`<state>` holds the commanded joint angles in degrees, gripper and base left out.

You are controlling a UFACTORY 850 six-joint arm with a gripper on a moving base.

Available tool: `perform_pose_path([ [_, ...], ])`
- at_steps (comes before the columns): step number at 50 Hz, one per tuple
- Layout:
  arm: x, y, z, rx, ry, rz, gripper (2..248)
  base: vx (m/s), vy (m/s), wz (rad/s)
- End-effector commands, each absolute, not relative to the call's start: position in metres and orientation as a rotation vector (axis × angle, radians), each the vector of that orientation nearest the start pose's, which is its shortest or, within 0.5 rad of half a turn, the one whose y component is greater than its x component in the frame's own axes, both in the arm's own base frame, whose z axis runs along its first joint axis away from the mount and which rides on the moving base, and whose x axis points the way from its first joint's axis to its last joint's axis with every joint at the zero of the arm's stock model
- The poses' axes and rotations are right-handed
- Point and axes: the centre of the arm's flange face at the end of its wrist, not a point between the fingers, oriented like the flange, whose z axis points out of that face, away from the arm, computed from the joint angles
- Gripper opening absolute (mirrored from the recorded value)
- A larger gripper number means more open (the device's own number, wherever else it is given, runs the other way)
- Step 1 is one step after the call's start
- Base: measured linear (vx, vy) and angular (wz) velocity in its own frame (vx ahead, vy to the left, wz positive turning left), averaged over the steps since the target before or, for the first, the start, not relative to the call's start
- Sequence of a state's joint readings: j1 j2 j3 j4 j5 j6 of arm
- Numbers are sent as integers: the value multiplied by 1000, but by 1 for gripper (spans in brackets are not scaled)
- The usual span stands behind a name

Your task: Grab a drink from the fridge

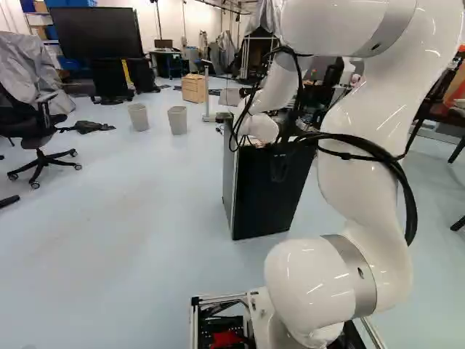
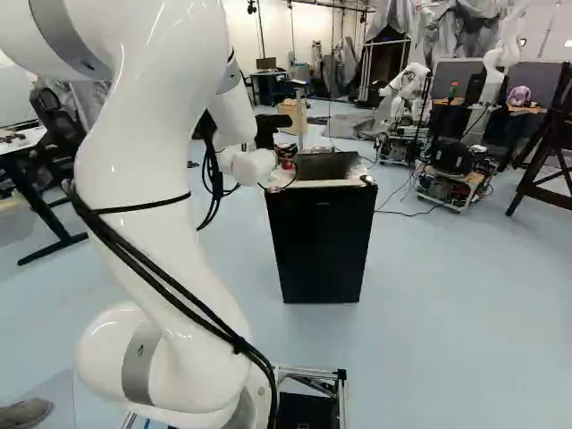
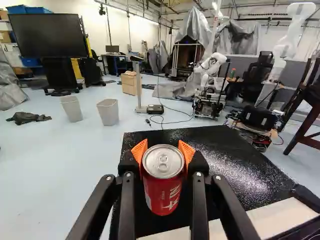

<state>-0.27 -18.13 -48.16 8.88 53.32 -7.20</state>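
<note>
Red can (image 3: 170,192) between orange pads (image 3: 139,151) of tool (image 3: 163,153), gripped from both sides, long axis near upright, over top of fridge (image 3: 232,162); contact beneath unclear. Next move likely wants lift along that axis.

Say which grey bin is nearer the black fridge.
The right-hand bin of the pair in the left base view; the other bin stands on its far side from the fridge.
</note>
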Motion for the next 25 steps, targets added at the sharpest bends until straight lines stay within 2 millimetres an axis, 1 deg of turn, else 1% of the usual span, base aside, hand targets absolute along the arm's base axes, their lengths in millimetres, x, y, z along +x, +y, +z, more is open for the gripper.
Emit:
perform_pose_path([
  [12,553,-14,442,-2417,102,-2183,100,0,0,0],
  [25,552,-14,443,-2415,102,-2185,100,0,0,0],
])
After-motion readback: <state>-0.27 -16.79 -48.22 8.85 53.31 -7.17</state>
